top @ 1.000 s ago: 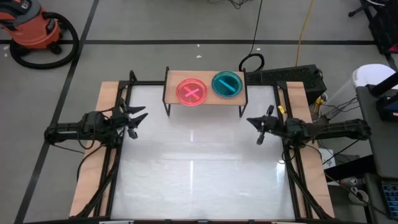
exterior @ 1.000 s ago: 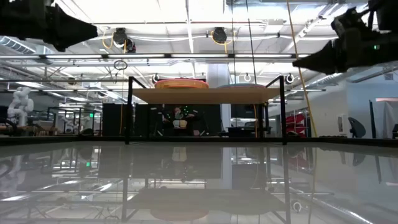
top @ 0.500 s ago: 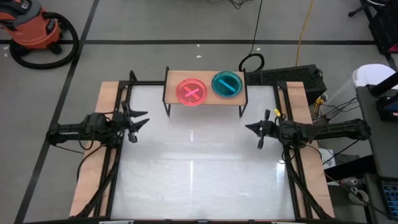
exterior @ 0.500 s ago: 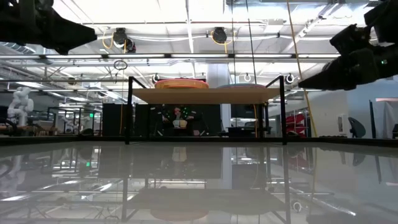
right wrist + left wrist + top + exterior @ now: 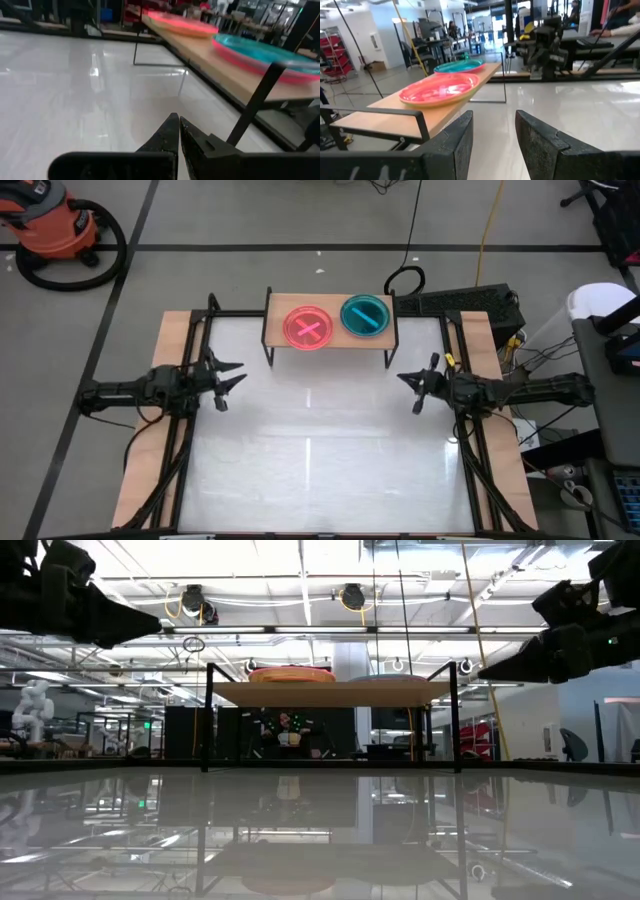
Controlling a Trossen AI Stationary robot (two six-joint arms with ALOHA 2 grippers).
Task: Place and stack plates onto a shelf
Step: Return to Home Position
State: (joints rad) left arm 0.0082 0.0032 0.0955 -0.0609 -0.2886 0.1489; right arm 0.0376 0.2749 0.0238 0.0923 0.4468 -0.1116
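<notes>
Pink plate and teal plate top the shelf; left jaws released, right jaws clenched empty; only homing both arms is left, I reckon.

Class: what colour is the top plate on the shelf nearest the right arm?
Teal. The top plate shows best in the high view.

Your light-wood shelf carries two stacks of plates, just beside each other. Pink-topped stack sits on the board's left half; teal-topped stack at the right end.
</notes>
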